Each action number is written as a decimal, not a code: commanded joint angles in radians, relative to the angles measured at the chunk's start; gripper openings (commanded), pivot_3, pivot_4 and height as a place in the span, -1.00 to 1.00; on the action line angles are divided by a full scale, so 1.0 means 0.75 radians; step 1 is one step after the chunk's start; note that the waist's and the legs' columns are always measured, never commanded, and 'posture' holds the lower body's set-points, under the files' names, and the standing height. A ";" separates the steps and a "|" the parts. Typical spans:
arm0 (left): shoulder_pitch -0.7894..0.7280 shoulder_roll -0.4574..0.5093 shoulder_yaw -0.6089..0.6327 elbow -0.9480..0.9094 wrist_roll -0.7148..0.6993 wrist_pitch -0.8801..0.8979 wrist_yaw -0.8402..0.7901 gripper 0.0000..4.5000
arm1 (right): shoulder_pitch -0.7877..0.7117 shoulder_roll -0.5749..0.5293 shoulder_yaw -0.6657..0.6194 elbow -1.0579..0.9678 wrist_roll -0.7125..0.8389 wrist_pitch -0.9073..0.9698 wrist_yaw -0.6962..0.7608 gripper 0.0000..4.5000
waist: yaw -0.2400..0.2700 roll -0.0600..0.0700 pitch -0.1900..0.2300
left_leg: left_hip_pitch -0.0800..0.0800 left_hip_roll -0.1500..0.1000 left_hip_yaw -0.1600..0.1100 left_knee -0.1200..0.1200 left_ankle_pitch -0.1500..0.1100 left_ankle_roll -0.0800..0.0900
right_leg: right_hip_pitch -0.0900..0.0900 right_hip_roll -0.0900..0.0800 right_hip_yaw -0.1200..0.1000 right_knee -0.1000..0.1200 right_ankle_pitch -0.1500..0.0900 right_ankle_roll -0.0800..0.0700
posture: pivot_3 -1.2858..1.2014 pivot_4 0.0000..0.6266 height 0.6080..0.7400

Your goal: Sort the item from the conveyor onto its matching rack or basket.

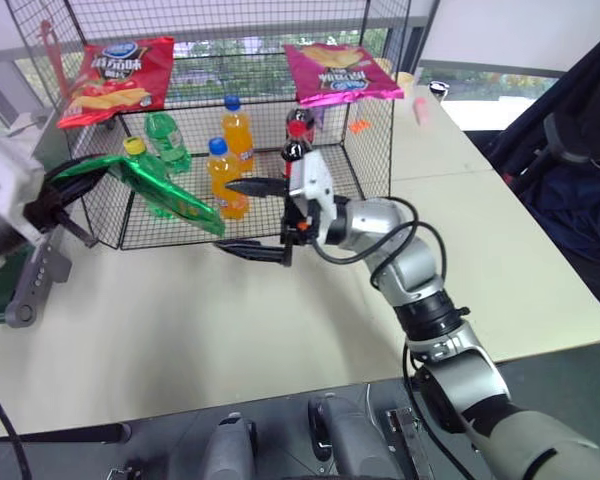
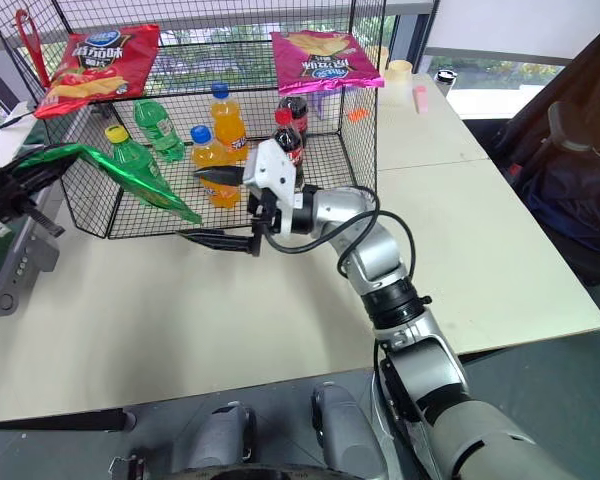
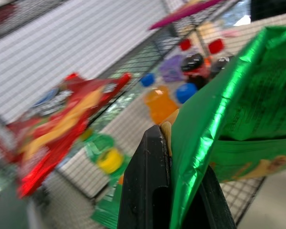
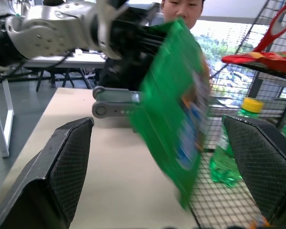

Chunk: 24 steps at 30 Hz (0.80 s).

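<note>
The item, a shiny green crisp bag (image 1: 165, 190), hangs in the air in front of the rack's left lower side, slanting down to the right. My left gripper (image 1: 68, 190) is shut on the bag's left end, with the foil (image 3: 219, 124) pinched between its black fingers (image 3: 148, 191). My right gripper (image 1: 255, 218) is open just right of the bag's lower corner, and the bag (image 4: 176, 114) hangs between its two pads. The black wire-mesh rack (image 1: 372, 150) stands behind. The conveyor (image 1: 25, 275) lies at the far left.
A red crisp bag (image 1: 115, 75) and a pink crisp bag (image 1: 340, 72) lie on the rack's top tier. Orange (image 1: 227, 175), green (image 1: 165, 140) and cola (image 1: 298, 130) bottles stand inside. The pale table (image 1: 230, 320) stretches in front. A person (image 4: 181, 9) stands beyond the conveyor.
</note>
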 commanded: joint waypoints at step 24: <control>-0.238 -0.034 0.017 0.006 0.052 0.107 -0.067 -0.99 | -0.037 0.190 0.033 0.268 -0.221 -0.296 -0.273 1.00 | -0.003 -0.001 0.000 | 0.000 0.000 -0.002 0.000 0.000 0.000 | 0.001 0.000 0.000 0.000 0.000 0.001 | 0.03 -0.52 1.00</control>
